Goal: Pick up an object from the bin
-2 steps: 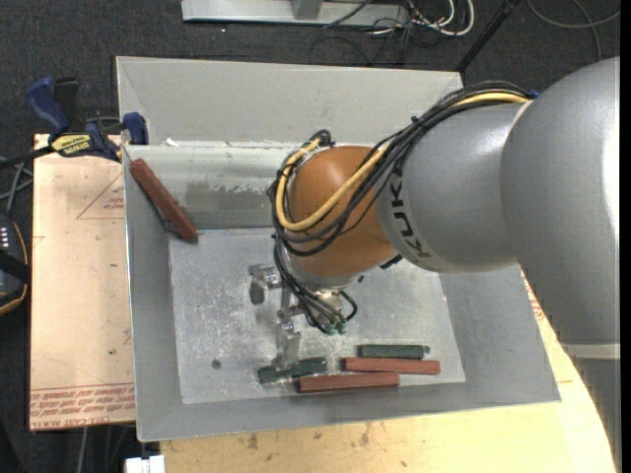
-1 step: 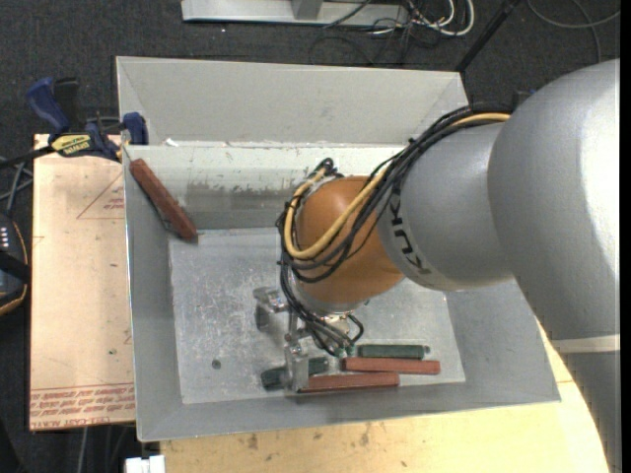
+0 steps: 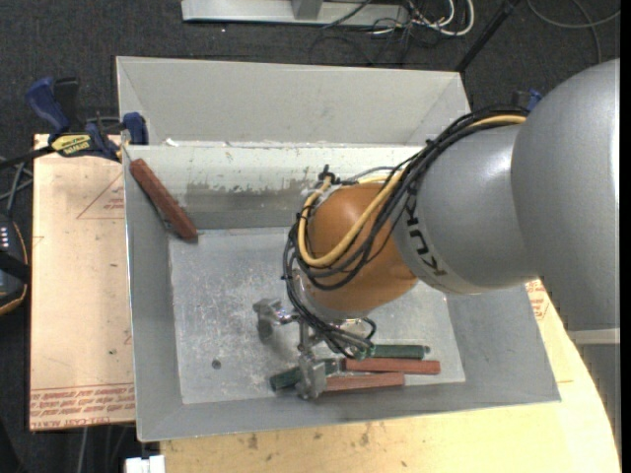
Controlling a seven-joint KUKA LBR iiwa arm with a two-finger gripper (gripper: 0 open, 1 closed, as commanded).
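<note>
End effector is low over the floor of the grey metal bin, near the middle of its front edge. My orange wrist cover and its cables sit above it and hide much of it. I cannot tell whether it is released or clenched, nor whether anything sits in its grip.

Nearest things form a small cluster at the bin's front:
- Two long reddish-brown flat sticks lie side by side, running from the end effector toward the view's right: upper stick and lower stick. Their near ends are at or under the end effector; I cannot make out contact.
- A dark green pen-shaped rod lies just behind them, roughly parallel.
- A short dark green piece lies on the floor just beside the end effector, on the view's left.

Well apart, a brown flat bar leans in the back left corner.

Status, my judgement: I am down at picking height by the cluster. Grasp is not confirmed. Everything visible rests on the bin floor, so closing, lifting and carrying out remain. One of the reddish-brown sticks is the likely candidate, though that is only a guess.
</note>
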